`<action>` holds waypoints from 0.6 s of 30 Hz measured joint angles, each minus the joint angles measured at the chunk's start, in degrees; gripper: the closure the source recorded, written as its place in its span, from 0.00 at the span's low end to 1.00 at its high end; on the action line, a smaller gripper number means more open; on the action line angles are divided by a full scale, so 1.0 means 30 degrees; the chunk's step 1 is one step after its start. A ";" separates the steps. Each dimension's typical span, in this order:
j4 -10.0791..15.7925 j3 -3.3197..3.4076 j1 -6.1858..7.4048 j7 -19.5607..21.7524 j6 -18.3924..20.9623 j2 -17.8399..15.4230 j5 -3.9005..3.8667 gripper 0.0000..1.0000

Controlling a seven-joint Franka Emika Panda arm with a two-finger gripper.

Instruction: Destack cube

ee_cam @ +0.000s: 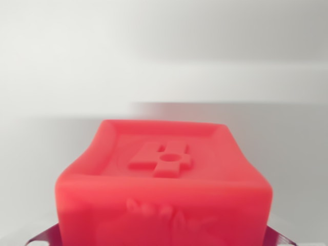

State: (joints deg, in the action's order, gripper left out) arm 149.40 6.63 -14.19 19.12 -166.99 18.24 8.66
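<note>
Left to right across the wrist view: at the lower left corner a sliver of grey metal shows, apparently part of the hand; its fingertips are out of frame, so I cannot tell whether the hand is spread, pressed together, or pinching the block. The centre is filled by one red cube, close under the camera and cut off by the bottom edge. Its upper face carries a raised border and an embossed figure resembling a numeral with a round boss in it; the near face carries further relief, too blurred to read. At the lower right a second grey metal sliver mirrors the first, so the cube sits between the two, touching or not I cannot say. Behind it is only a pale, blurred bench or wall; no second cube is visible, and whether this one rests on another is hidden. Judgement on handling: it looks like a rigid moulded plastic block, likely light, not fragile, with smooth sides that could slip under a weak pinch. The best hold would be on the two flat opposite side faces, below the rounded top edge. Count: one cube, two metal slivers.
</note>
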 joint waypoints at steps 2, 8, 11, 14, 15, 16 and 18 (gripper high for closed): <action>-0.0065 -0.0141 -0.0126 -0.0066 -0.0208 0.0266 0.0077 1.00; -0.0246 -0.0477 -0.0438 -0.0169 -0.0708 0.0927 0.0208 1.00; -0.0308 -0.0611 -0.0560 -0.0193 -0.0894 0.1169 0.0229 1.00; -0.0368 -0.0734 -0.0680 -0.0201 -0.1046 0.1388 0.0233 1.00; -0.0386 -0.0768 -0.0718 -0.0203 -0.1097 0.1451 0.0233 1.00; -0.0401 -0.0800 -0.0754 -0.0203 -0.1139 0.1506 0.0233 1.00; -0.0434 -0.0849 -0.0807 -0.0204 -0.1222 0.1606 0.0233 1.00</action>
State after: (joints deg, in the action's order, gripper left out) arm 148.10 4.08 -16.61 18.51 -170.65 23.05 9.36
